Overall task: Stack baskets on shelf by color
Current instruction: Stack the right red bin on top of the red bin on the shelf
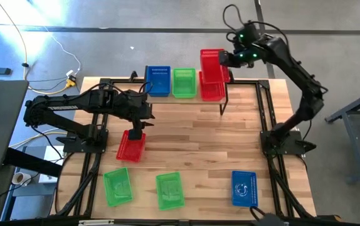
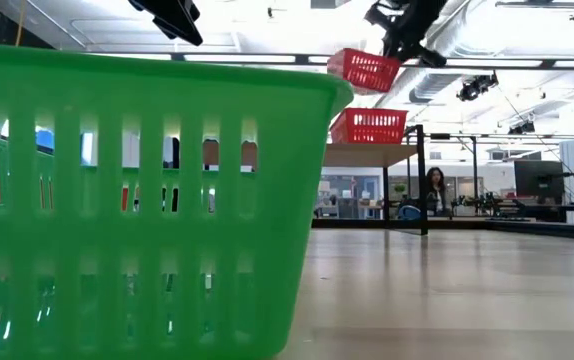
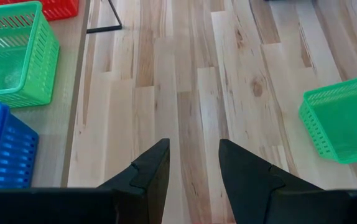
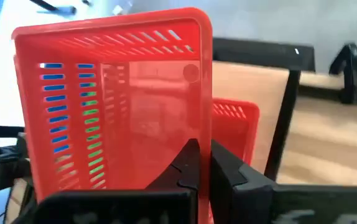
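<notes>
The right hand (image 1: 225, 58) is gripping a red basket (image 1: 211, 61) by one wall, fingers clamped together on the plastic, and is holding it in the air just above a second red basket (image 1: 212, 90) that is sitting on the shelf (image 1: 243, 83). This looks like the lead-in to nesting red onto red. On the shelf, toward nine o'clock from the reds, a green basket (image 1: 184, 82) and a blue basket (image 1: 158, 80) are sitting side by side, so each colour is getting its own spot. The right arm is reaching up from its base at about four o'clock and bending back over the shelf's end.

The left hand (image 1: 135, 133) is hovering over a third red basket (image 1: 130, 145) on the bench (image 1: 199, 138), fingers apart and holding nothing, likely lining up the next pickup. Two green baskets (image 1: 117, 186) (image 1: 169, 189) and a blue one (image 1: 244, 188) are waiting along the six o'clock edge.
</notes>
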